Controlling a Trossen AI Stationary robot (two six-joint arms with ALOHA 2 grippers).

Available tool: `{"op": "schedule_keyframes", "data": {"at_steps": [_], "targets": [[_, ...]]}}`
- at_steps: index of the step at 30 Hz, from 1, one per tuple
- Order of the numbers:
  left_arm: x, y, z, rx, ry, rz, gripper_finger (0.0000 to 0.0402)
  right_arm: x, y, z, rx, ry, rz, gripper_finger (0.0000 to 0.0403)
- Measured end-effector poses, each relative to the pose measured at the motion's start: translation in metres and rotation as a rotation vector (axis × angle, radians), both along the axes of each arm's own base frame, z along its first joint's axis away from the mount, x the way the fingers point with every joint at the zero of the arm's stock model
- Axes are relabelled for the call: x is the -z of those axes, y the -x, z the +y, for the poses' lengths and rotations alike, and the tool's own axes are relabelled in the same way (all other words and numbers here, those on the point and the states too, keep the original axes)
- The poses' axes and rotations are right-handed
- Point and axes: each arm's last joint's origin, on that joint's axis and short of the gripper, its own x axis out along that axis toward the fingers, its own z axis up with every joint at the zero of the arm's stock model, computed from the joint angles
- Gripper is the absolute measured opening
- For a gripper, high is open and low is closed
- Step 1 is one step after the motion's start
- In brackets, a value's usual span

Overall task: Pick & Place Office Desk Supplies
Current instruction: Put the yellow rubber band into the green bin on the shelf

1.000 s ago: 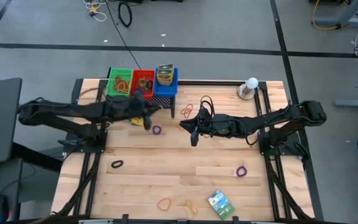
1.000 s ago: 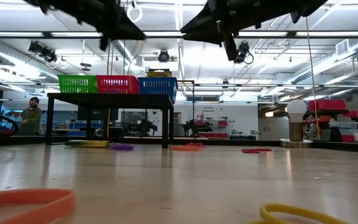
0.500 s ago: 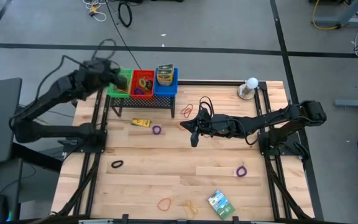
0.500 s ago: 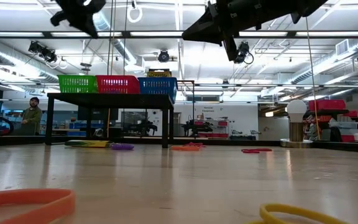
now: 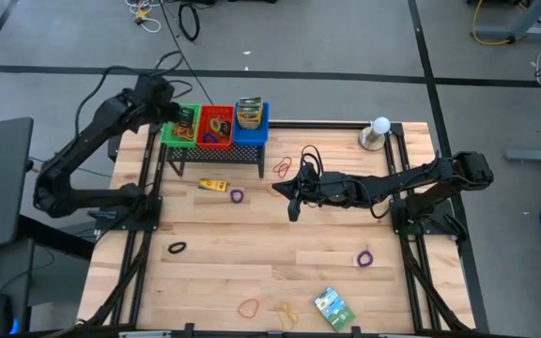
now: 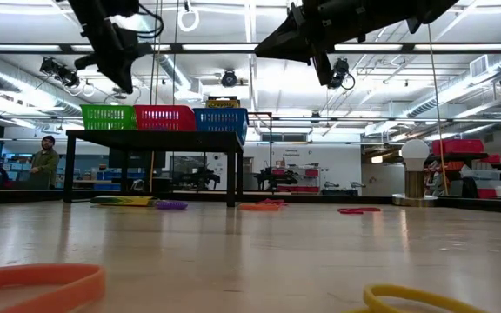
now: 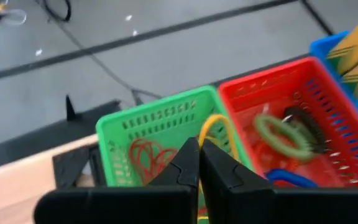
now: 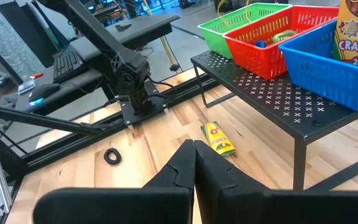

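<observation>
My left gripper hangs over the green basket at the far left and is shut on a yellow rubber band. The green, red and blue baskets stand side by side on a black mesh rack. Red bands lie in the green basket. My right gripper hovers above the table's middle, shut with nothing between its fingers. A crayon box and a purple band lie on the table beside the rack. My left gripper pinches the yellow rubber band between its two fingertips at one end of the loop. The fingers slant downward toward the baskets. The rest of the loop sticks out past the tips, lifted clear above the green basket's inside.
Loose on the wood lie a black band, a second purple band, orange and yellow bands, a green packet near the front edge, and red bands. A white ball on a base stands far right.
My left gripper has moved from high above the table beside the crayon box and swung toward the far left corner, ending over the green basket; it has tipped from pointing steeply down to a shallower slant. The crayon box stays on the table.
</observation>
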Motion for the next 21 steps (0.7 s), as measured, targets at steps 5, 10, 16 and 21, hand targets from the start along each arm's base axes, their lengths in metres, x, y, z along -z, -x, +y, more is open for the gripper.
{"op": "schedule_keyframes", "data": {"at_steps": [5,10,16,21], "targets": [[0.011,0.003,0.009,-0.081,0.084,0.039,0.0017,0.000,0.000,0.000,0.000,0.000,0.000,0.0002],[0.016,0.006,0.006,-0.073,0.151,0.071,0.0064,0.000,0.000,0.000,0.000,0.000,0.000,0.0005],[0.005,0.009,-0.004,-0.040,0.266,0.020,0.0129,0.000,0.000,0.000,0.001,0.000,0.000,0.0005],[-0.005,0.008,-0.007,-0.003,0.381,-0.029,0.0171,0.000,0.000,-0.001,-0.004,0.006,0.003,0.0006]]}}
